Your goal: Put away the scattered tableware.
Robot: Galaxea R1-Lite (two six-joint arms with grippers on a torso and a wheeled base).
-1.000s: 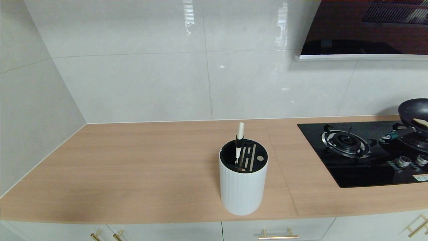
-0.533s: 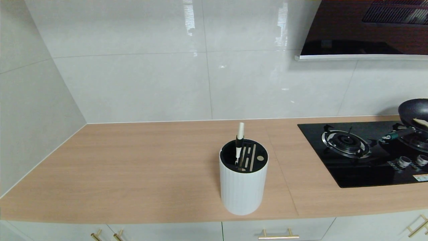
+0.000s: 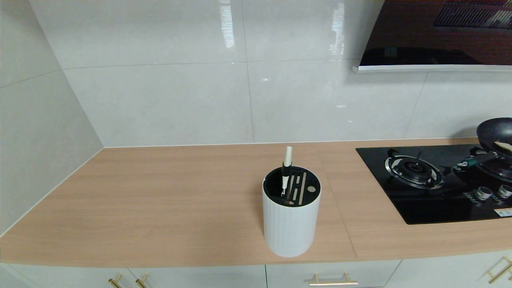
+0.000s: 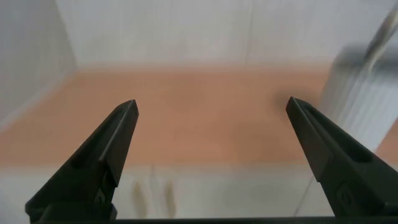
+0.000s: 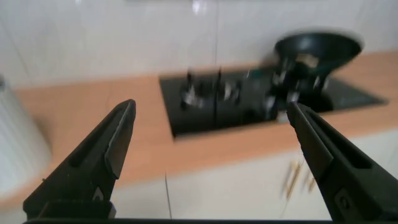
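Observation:
A white ribbed utensil holder [image 3: 291,220] with a black slotted top stands on the wooden counter [image 3: 160,200] near its front edge. One utensil with a cream and black handle [image 3: 286,166] sticks upright out of it. My left gripper [image 4: 211,109] is open and empty, held out in front of the counter edge, with the holder [image 4: 364,93] off to one side. My right gripper [image 5: 211,112] is open and empty too, facing the hob [image 5: 261,93], with the holder's side [image 5: 18,149] at the frame edge.
A black gas hob [image 3: 436,180] is set into the counter at the right, with a dark pan [image 3: 496,134] on its far burner. Tiled walls close the back and left. White drawers with brass handles [image 3: 332,282] run below the counter.

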